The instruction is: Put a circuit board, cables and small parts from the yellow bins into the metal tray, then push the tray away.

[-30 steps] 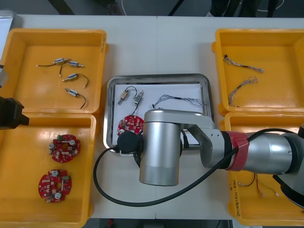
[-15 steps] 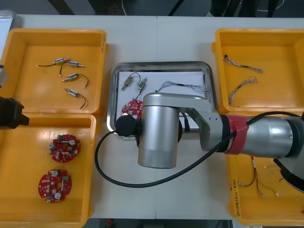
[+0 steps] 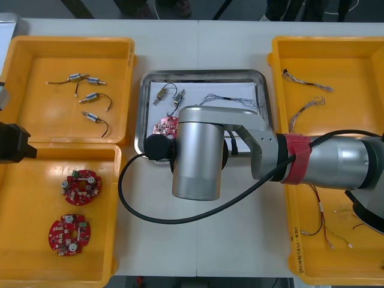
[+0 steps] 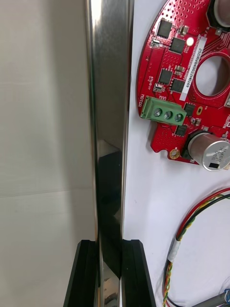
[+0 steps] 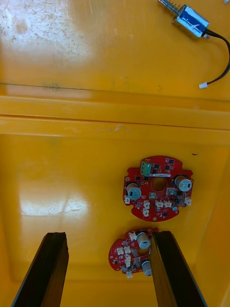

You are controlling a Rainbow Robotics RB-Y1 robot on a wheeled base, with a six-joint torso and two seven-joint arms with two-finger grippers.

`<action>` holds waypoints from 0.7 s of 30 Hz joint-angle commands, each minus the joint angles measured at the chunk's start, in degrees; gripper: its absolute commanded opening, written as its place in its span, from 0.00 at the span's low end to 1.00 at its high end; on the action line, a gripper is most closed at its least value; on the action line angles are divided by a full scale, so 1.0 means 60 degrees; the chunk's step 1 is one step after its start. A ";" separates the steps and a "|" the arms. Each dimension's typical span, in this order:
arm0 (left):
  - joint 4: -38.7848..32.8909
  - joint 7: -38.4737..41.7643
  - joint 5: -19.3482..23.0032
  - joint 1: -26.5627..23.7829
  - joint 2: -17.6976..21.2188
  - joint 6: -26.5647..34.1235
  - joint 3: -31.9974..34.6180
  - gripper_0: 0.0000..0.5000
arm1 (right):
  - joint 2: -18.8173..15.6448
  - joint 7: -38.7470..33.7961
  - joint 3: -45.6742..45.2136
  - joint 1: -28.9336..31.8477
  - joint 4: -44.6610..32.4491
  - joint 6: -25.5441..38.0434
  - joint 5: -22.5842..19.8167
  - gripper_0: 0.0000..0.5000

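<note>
Pale surface (image 3: 180,240), four yellow bins along its sides, a tray in the gap between them. Nearest on the left, the near-left bin (image 3: 36,180) has two spare boards (image 3: 80,185) on its floor, one beyond the other, not touching. Left claw (image 5: 109,235) hangs over this bin, fingers wide apart and holding nothing, with both spare boards below it. Nearest on the right, the near-right bin (image 3: 300,264) holds thin red-yellow cables (image 3: 324,231), partly hidden under the right arm (image 3: 324,168). That arm reaches across from the right, and its big silver wrist covers the tray's near edge. Right claw (image 4: 110,244) is clamped on the tray (image 4: 110,96), one finger outside the shiny rim and one inside. The tray's floor is white. Just inside the rim, close to the claw, lies the board (image 4: 167,96), flat, green terminal toward the rim. A red-yellow lead (image 4: 191,225) curls beside it, nearer the fingers. Farther in, two small parts (image 3: 162,96) sit side by side near the far rim, and a twisted cable (image 3: 231,99) is strung out to their right. Far-left bin (image 3: 36,60): four small wired parts (image 3: 90,99), scattered. Far-right bin (image 3: 360,60): two twisted cables (image 3: 306,111), well apart.
</note>
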 commanded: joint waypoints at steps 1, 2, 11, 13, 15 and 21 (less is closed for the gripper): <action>-0.0266 -0.0688 0.0076 0.0159 0.0415 0.0063 0.0284 1.00 | 0.0062 0.0391 0.0071 -0.0656 0.0156 -0.0170 0.0018 0.00; -0.0266 -0.0688 0.0076 0.0159 0.0415 0.0063 0.0284 1.00 | 0.0062 0.0391 0.0071 -0.0685 0.0170 -0.0185 0.0018 0.00; -0.0266 -0.0688 0.0076 0.0159 0.0415 0.0063 0.0284 1.00 | 0.0092 0.0391 0.0071 -0.1110 0.0566 -0.0507 0.0018 0.00; -0.0266 -0.0688 0.0076 0.0159 0.0415 0.0063 0.0284 1.00 | 0.0092 0.0405 0.0071 -0.1183 0.0654 -0.0566 0.0018 0.00; -0.0266 -0.0688 0.0076 0.0159 0.0415 0.0063 0.0284 1.00 | 0.0092 0.0420 0.0071 -0.1242 0.0742 -0.0609 0.0018 0.00; -0.0266 -0.0688 0.0076 0.0159 0.0415 0.0063 0.0284 1.00 | 0.0121 0.0478 0.0071 -0.1418 0.1152 -0.0902 0.0047 0.00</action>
